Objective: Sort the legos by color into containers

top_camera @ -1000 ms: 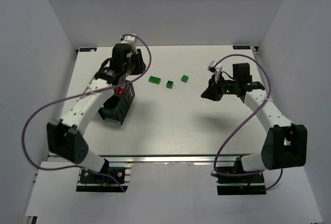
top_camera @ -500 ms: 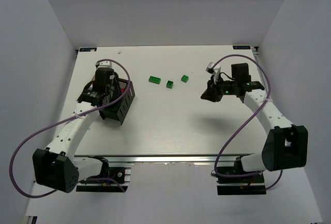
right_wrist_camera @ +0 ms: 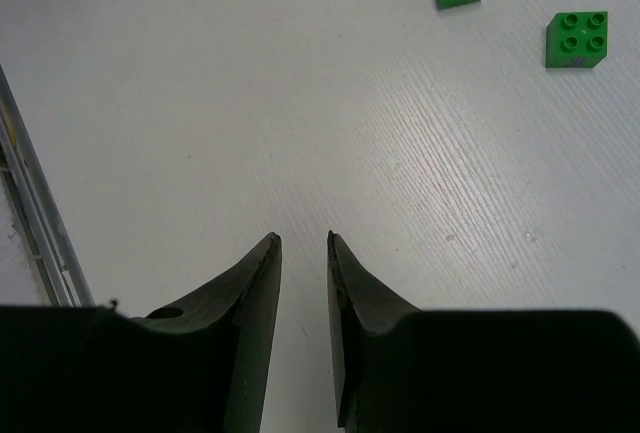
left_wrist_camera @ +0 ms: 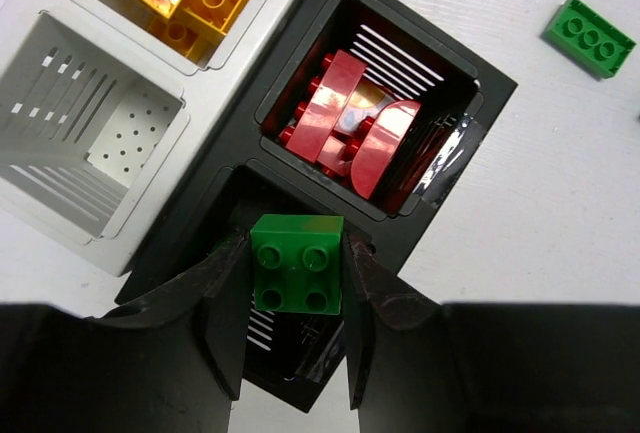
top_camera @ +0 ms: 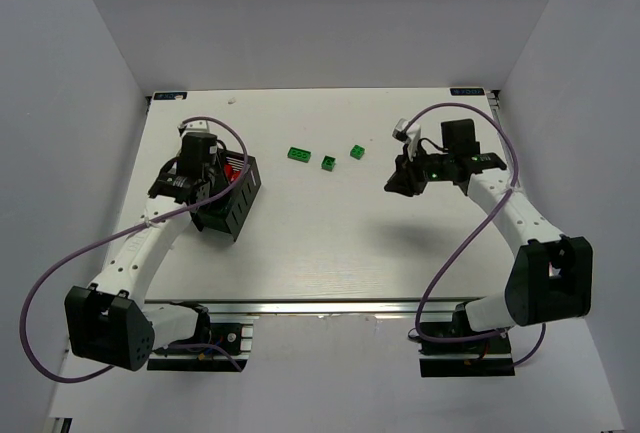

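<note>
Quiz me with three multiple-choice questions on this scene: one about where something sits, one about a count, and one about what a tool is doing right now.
1. Where are the red bricks?
A. In the black bin
B. In a white bin
C. In no bin

2. How many loose green bricks lie on the table?
A. One
B. Three
C. Six

3. What is the left tool doing?
A. Open and empty
B. Shut on a green brick
C. Shut on a yellow brick

Answers:
1 A: the left wrist view shows them piled in a black compartment.
2 B: the top view shows three lying in a loose row.
3 B: the left wrist view shows the brick clamped from both sides.
</note>
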`<state>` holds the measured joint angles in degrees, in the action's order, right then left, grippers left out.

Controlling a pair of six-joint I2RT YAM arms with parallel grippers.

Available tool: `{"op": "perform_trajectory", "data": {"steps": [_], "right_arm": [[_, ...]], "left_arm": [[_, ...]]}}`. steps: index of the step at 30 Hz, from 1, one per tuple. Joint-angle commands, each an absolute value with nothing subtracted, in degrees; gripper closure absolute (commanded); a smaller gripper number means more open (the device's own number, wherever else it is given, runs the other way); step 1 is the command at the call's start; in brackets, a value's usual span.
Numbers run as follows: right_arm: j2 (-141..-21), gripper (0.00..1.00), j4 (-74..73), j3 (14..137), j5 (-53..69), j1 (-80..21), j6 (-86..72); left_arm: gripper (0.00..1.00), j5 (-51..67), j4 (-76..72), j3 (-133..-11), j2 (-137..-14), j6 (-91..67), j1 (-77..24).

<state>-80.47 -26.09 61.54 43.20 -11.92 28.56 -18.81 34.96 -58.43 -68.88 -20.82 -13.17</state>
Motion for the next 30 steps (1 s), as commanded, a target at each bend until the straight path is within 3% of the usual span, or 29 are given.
{"op": "perform_trajectory", "data": {"steps": [1, 4, 8, 9, 12, 16, 23, 25, 30], "right_arm": [[-81.38, 0.69, -26.28, 64.60, 42.89, -12.65, 29.18], [-82.35, 0.68, -26.10, 65.39, 42.28, -13.36, 29.18], [-84.02, 0.67, -26.01, 67.06, 40.96, -14.67, 29.18], [-84.46, 0.67, -26.02, 67.50, 40.52, -14.94, 29.18], [-85.95, 0.66, -26.19, 69.25, 39.90, -15.91, 29.00], [-88.06, 0.63, -25.93, 71.10, 38.33, -17.31, 29.00], [-92.72, 0.60, -23.91, 74.97, 30.69, -19.77, 24.71], [-95.17, 0.55, -22.24, 77.07, 25.77, -20.21, 20.76], [-104.83, 0.23, -23.20, 86.37, 20.75, -20.30, 15.47]], "left_arm": [[0.97, -21.18, 36.03, -57.83, -67.41, -20.48, -12.66], [0.91, -21.71, 36.12, -57.48, -67.32, -20.39, -12.57], [0.73, -22.24, 36.39, -57.04, -66.97, -20.48, -12.39], [0.63, -22.32, 36.39, -56.95, -66.80, -20.57, -12.31], [0.54, -22.41, 36.21, -56.43, -66.10, -21.18, -12.30], [0.33, -22.32, 35.69, -56.42, -65.22, -22.23, -12.30], [0.19, -21.27, 35.51, -58.62, -62.76, -23.82, -12.30], [0.17, -20.57, 35.51, -59.23, -61.44, -24.34, -12.39], [0.17, -15.83, 35.07, -58.54, -58.45, -27.32, -12.39]]}}
